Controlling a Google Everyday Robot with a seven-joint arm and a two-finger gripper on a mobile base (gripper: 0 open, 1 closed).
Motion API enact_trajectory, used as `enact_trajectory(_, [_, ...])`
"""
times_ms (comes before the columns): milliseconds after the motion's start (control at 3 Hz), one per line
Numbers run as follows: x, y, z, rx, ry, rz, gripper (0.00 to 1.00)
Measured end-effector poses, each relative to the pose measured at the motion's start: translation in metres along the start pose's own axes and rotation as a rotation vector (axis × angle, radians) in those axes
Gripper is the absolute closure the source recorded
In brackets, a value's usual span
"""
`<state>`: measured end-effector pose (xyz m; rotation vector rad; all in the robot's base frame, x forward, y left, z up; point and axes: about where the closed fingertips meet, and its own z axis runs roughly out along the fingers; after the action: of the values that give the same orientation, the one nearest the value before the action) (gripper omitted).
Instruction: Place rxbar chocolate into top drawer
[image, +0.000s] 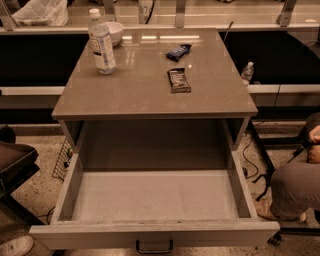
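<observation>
The room has a speckled floor (37, 192) and a long shelf (210, 17) along the back wall. In the middle stands a cabinet with a glossy brown top (135, 92). Below it the top drawer (155, 196) is pulled fully out toward the camera. Its pale grey floor is bare, and a small dark handle (154, 246) sits on its front.

The gripper is out of view, so I cannot tell its state or whether it holds anything.

At the right edge a seated person (295, 182) is partly in frame, knee bent, near the drawer's right side. A white bag (40, 12) lies on the shelf at far left. On the top, a clear bottle (102, 44) stands upright at the back left, with a white bowl (116, 31) just behind it. The rxbar (178, 80) lies flat on the top, right of centre, well apart from the bottle. A blue bar (178, 51) lies near it, further back. A smaller bottle (247, 71) stands beyond the cabinet's right edge. Cables (248, 150) trail on the floor to the right of the drawer, and a white shoe (15, 245) shows at the bottom left corner.
</observation>
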<state>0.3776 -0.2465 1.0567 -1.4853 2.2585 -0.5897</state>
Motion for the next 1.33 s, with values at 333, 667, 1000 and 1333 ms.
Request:
enact_trajectory(333, [0.000,0.000,0.000,0.000,0.000,0.000,0.00])
enact_trajectory(667, [-0.019,-0.039,0.020,0.040,-0.064,0.044,0.00])
enact_trajectory(1000, [-0.052,-0.098,0.061,0.055,-0.113,0.131,0.00])
enact_trajectory(1333, [-0.079,-0.160,0.114,0.055,-0.042,0.289,0.00])
